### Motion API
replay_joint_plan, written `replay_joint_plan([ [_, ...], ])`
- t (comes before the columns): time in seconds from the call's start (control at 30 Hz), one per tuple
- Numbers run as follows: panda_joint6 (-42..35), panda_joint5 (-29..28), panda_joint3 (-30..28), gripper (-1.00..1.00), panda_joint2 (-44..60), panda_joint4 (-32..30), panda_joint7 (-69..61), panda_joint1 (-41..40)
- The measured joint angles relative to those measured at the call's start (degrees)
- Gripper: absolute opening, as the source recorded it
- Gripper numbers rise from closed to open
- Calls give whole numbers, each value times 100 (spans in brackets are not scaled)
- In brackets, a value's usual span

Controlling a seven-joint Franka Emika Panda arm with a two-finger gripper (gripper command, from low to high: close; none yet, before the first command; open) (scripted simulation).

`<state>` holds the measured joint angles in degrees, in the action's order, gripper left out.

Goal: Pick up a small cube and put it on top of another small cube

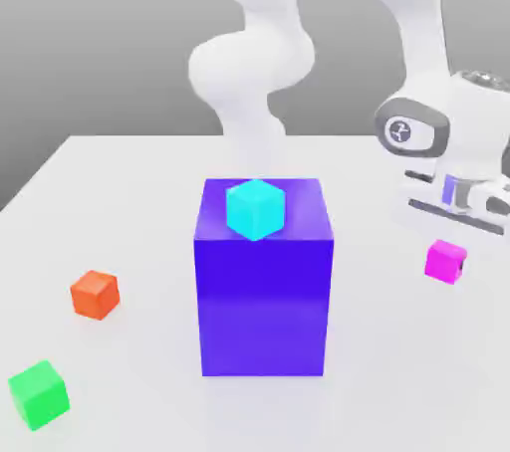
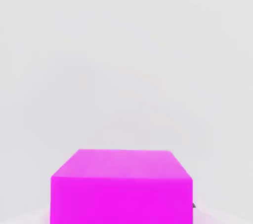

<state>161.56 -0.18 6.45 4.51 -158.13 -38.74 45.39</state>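
Gripper [image 1: 445, 255]: mine, one, at the exterior view's right, a little below mid-height; fingers pressed in on two opposite sides of the pink cube [image 1: 445, 262], pinching it.
Pink cube: one, small, plain magenta; right of the frame in the exterior view, directly under my hand [image 1: 458, 186]; in the hand view its upper face and one side face me, with pale finger parts against its flanks. Whether it touches the table [image 1: 379, 380], I cannot tell.
Hand: white with grey trim, right edge of the exterior frame, above the pink cube.
Arm [image 1: 254, 62]: mine, white; one stretch runs down the upper middle of the exterior frame, another comes down at the upper right to my hand.
Purple block [image 1: 263, 306]: one, large, upright, centre of the exterior frame, standing on the table.
Cyan cube [image 1: 256, 209]: one, small, resting on top of the purple block, near its front edge.
Orange cube [image 1: 95, 295]: one, small, on the table, left of the exterior frame, below mid-height, well apart from the block.
Green cube [image 1: 40, 395]: one, small, on the table, lower left corner region of the exterior frame, nearer the viewer than the orange one.
Table: pale, plain, spread beneath all the pieces.
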Motion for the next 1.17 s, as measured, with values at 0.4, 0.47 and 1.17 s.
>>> replay_joint_plan([
  [0.4, -1365, 714, -1653, -100, 823, 1765, 1268, -1556],
  [0.47, -1580, 809, -1951, -100, 954, 2058, 1506, -1822],
  [1.17, -970, 2347, -3608, 100, 1736, 2333, 2262, -4411],
])
